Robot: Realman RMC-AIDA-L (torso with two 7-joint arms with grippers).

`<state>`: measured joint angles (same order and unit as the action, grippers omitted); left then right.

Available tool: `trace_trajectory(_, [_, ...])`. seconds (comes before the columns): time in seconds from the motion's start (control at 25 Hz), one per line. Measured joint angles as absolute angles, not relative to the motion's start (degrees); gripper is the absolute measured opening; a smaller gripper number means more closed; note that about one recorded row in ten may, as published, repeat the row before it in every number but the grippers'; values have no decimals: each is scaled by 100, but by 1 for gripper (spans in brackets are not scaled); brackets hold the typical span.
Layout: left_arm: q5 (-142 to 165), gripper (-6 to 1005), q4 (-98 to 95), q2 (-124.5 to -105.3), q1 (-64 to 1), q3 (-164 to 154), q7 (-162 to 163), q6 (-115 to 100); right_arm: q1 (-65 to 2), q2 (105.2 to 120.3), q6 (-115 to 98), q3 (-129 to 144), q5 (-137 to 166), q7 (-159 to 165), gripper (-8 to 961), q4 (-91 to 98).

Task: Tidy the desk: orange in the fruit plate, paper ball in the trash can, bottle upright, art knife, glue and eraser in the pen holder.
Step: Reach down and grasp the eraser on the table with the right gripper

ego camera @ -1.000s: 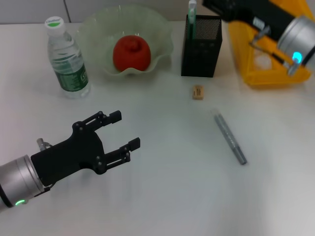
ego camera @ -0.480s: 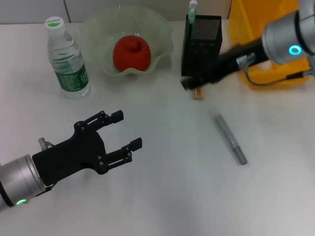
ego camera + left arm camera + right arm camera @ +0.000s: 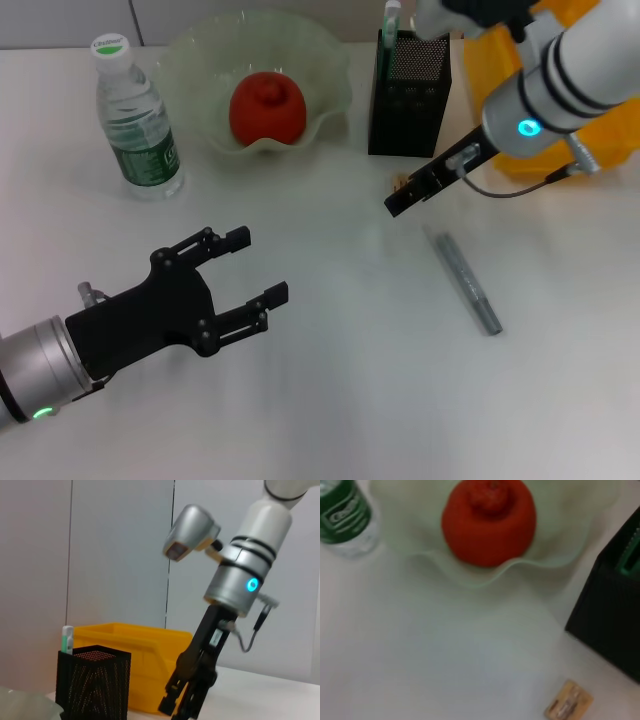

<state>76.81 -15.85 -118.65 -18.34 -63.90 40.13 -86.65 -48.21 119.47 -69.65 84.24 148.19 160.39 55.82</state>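
Note:
The orange (image 3: 267, 107) lies in the pale green fruit plate (image 3: 330, 60). The bottle (image 3: 137, 120) stands upright at the back left. The black mesh pen holder (image 3: 408, 95) holds the green-capped glue (image 3: 390, 20). The tan eraser (image 3: 401, 183) lies in front of the holder, partly hidden by my right gripper (image 3: 395, 205), which hovers right at it. The eraser also shows in the right wrist view (image 3: 568, 706). The grey art knife (image 3: 466, 280) lies flat to the right. My left gripper (image 3: 255, 265) is open and empty over the front left. The paper ball is out of view.
A yellow bin (image 3: 560, 140) stands at the back right behind my right arm. In the left wrist view my right gripper (image 3: 187, 700) hangs beside the pen holder (image 3: 92, 685) and the bin (image 3: 150, 665).
My right arm has swung down from over the yellow bin to the eraser, then turned so its gripper points at it from the right. The left arm has barely moved.

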Motion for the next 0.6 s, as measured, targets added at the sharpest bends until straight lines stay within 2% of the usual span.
trace_trajectory(0.6, [7684, 776, -1573, -11872, -1823, -6390, 3990, -8666, -5290, 11962, -5687, 8535, 14859, 16381, 837, 4294])
